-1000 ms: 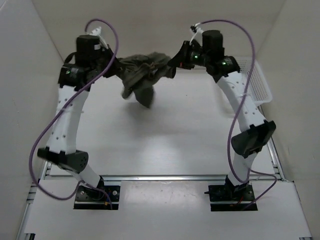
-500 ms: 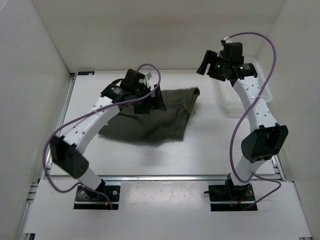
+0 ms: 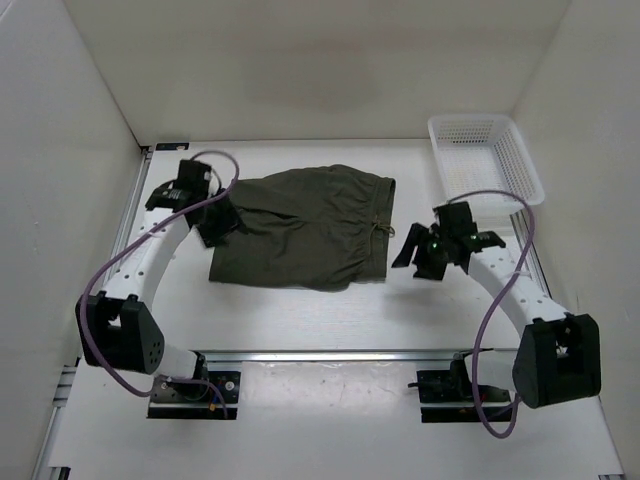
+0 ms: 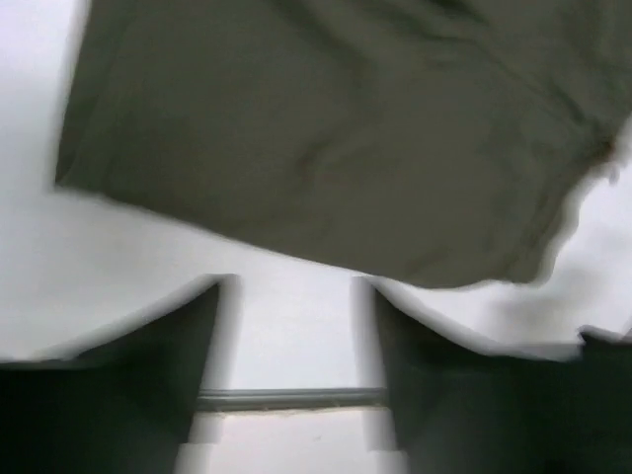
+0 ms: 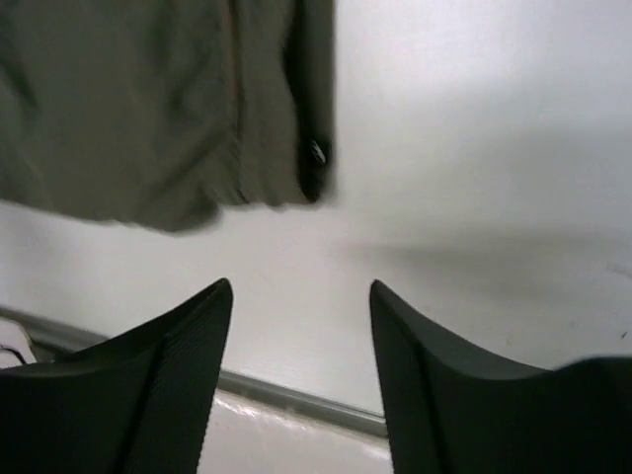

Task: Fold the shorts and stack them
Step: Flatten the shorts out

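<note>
The dark olive-green shorts (image 3: 300, 228) lie spread flat in the middle of the table, with the waistband and tan drawstring (image 3: 378, 228) on the right side. My left gripper (image 3: 217, 226) hangs well above the table at the shorts' left edge. It is open, and in the left wrist view the shorts (image 4: 336, 138) lie just ahead of the left gripper (image 4: 294, 296), with bare table between the fingers. My right gripper (image 3: 410, 258) hangs open just right of the waistband. In the right wrist view the shorts (image 5: 148, 109) lie beyond the right gripper (image 5: 301, 291), and nothing is held.
A white mesh basket (image 3: 487, 155) stands at the back right corner. White walls close in the table on the left, back and right. A metal rail (image 3: 320, 353) runs along the near edge, in front of the arm bases.
A second ago both grippers held the bunched shorts up in the air. They have let go, the shorts now lie flat, and both arms have dropped to either side.
</note>
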You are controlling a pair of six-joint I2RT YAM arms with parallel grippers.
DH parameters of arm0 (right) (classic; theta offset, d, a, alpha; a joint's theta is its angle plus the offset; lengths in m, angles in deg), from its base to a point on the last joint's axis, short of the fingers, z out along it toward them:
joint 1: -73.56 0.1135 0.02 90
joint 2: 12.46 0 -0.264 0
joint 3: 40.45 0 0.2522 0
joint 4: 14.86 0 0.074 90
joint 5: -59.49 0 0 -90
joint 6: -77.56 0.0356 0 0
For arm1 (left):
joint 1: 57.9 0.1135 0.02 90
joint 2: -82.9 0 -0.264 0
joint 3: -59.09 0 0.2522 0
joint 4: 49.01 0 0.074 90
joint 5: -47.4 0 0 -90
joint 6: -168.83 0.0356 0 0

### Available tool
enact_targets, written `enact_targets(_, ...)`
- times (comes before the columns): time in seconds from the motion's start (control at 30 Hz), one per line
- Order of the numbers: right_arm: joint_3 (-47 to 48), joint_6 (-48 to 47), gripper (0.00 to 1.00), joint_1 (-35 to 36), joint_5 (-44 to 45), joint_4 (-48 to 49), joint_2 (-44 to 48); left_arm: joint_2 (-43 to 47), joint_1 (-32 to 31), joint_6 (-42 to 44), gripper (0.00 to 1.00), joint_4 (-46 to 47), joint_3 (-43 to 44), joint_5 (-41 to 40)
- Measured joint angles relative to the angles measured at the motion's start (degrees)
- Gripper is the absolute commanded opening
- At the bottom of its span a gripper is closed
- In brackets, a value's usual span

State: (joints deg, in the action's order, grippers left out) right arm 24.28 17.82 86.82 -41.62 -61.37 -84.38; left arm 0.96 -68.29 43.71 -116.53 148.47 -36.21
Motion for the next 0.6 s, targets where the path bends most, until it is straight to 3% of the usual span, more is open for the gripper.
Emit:
enact_targets(0.07,-5.73,2.23,0.82,0.00,-2.54,1.18,0.57,0.59,3.89,-0.96,1.00,0.11,-6.36,0.35)
enact_targets(0.17,-10.23,4.98,0.84,-0.02,-6.40,3.91,-0.63,0.09,8.57,-2.47,1.00,0.42,-15.13,0.61)
enact_targets(0.33,-10.78,8.76,0.84,0.00,-10.56,11.47,-5.42,-1.18,13.49,-4.13,1.00,3.06,-22.32,2.49)
enact_targets(0.5,-9.88,12.07,0.79,0.00,-12.70,18.05,-13.20,-6.32,15.54,-5.03,0.90,7.08,-22.80,3.52)
enact_targets(0.6,-8.50,13.38,0.72,0.33,-13.16,20.46,-17.55,-10.08,15.69,-5.44,0.76,8.74,-22.69,3.52)
